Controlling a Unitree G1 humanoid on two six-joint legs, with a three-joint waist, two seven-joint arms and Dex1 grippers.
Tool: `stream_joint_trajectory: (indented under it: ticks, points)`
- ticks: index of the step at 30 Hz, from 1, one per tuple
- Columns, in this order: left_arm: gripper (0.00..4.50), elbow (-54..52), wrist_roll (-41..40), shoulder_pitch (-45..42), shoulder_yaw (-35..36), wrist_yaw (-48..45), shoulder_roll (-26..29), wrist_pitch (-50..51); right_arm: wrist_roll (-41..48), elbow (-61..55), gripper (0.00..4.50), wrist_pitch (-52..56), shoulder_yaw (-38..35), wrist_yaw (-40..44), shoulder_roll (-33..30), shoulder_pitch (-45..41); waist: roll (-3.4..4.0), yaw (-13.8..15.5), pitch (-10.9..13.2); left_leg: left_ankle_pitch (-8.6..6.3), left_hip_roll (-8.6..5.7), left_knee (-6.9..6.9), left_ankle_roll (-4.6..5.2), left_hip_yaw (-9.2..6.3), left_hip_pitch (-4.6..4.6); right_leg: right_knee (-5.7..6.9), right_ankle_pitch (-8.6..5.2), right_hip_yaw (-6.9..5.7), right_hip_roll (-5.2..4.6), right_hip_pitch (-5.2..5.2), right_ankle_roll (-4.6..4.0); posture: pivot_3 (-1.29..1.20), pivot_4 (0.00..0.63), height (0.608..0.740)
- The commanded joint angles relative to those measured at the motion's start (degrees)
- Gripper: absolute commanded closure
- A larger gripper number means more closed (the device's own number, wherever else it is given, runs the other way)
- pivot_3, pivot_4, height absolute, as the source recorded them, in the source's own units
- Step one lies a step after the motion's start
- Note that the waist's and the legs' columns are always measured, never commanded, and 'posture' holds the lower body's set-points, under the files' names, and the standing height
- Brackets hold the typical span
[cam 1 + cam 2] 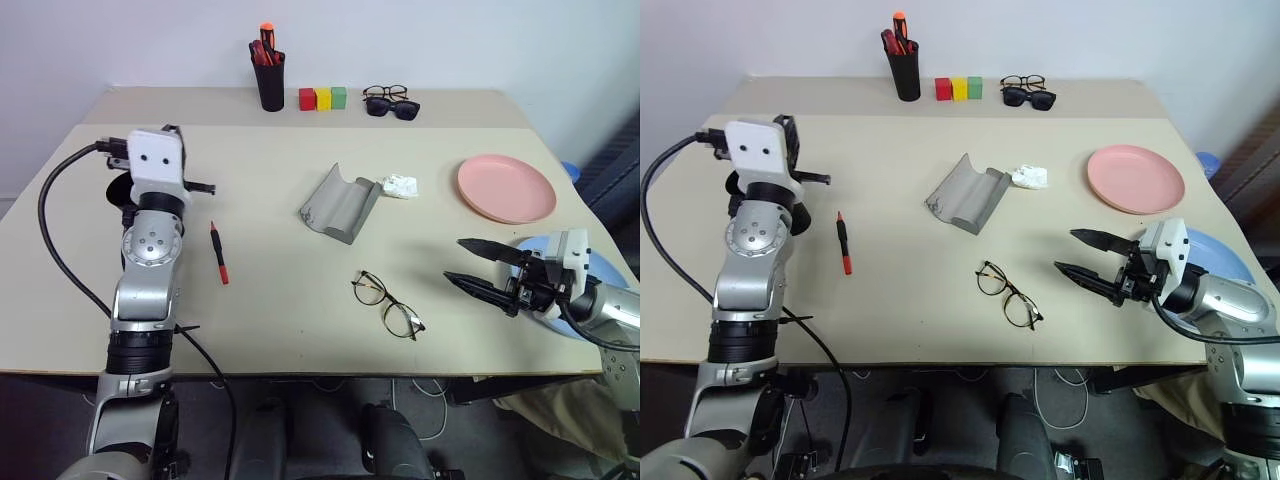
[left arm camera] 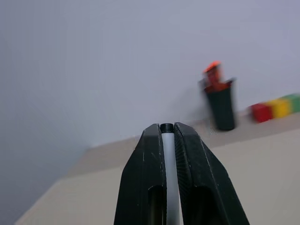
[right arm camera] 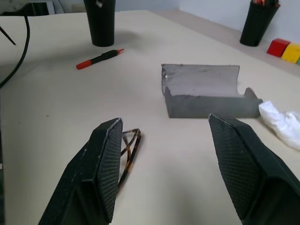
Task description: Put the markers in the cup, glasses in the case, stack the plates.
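A: Your left gripper (image 2: 167, 140) was clamped tight on the white marker (image 2: 167, 136), lifted above the black cup (image 1: 122, 192) at the left edge, likely for the drop. The red marker (image 1: 218, 253) lay just right of the cup.

B: Your right gripper (image 1: 1087, 256) stood partly open, empty, aimed left at the eyeglasses (image 1: 1006, 294) near the front, the open grey case (image 1: 965, 194) beyond. The pink plate (image 1: 1135, 178) lay far right, the blue plate (image 1: 1218, 250) under your arm, unstacked.

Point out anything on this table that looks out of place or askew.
A crumpled white wad lies loose beside the open grey case. The red marker lies by itself on the table. The light blue plate sits at the right edge, partly hidden by the right gripper.
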Motion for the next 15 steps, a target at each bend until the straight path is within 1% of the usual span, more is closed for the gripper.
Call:
stream_joint_trajectory:
  ticks: [1, 6, 10, 15]
  points:
    - [4.47, 1.4, 0.9, -3.5, 3.1, 2.0, 1.9, -3.0, -0.2, 0.8, 1.53, -1.0, 0.4, 0.5, 0.5, -2.1, -0.01, 0.1, 0.0, 0.00, 0.00, 0.01, 0.00, 0.00, -0.01, -0.01, 0.00, 0.00, 0.00, 0.00, 0.00, 0.00, 0.150, 0.740]
    - [4.47, 3.5, 0.7, -5.0, 4.4, 2.3, 3.1, -4.5, -0.5, 2.1, 1.53, -0.8, 1.4, 0.9, 0.5, -4.4, -0.01, 0.6, 0.0, 0.00, -0.01, 0.02, -0.01, 0.01, -0.02, -0.02, 0.01, 0.00, -0.01, 0.01, 0.02, 0.00, 0.150, 0.740]
    - [4.47, 3.1, -0.3, -5.9, 4.3, 1.9, 2.5, -4.2, -0.5, 2.2, 1.53, -0.6, 1.5, 1.0, 0.3, -4.8, -0.01, 0.6, 0.0, 0.01, -0.01, 0.02, -0.03, 0.02, -0.02, -0.02, 0.03, 0.00, 0.00, 0.01, 0.04, 0.00, 0.150, 0.740]
    - [4.47, 2.0, -1.3, -6.5, 4.1, 1.4, 1.6, -4.0, -0.3, 1.3, 1.53, -0.1, 1.3, 0.7, 0.1, -4.3, -0.01, 0.6, 0.0, 0.02, -0.01, 0.02, -0.05, 0.02, -0.02, -0.02, 0.16, 0.00, -0.01, 0.01, 0.28, 0.00, 0.150, 0.740]
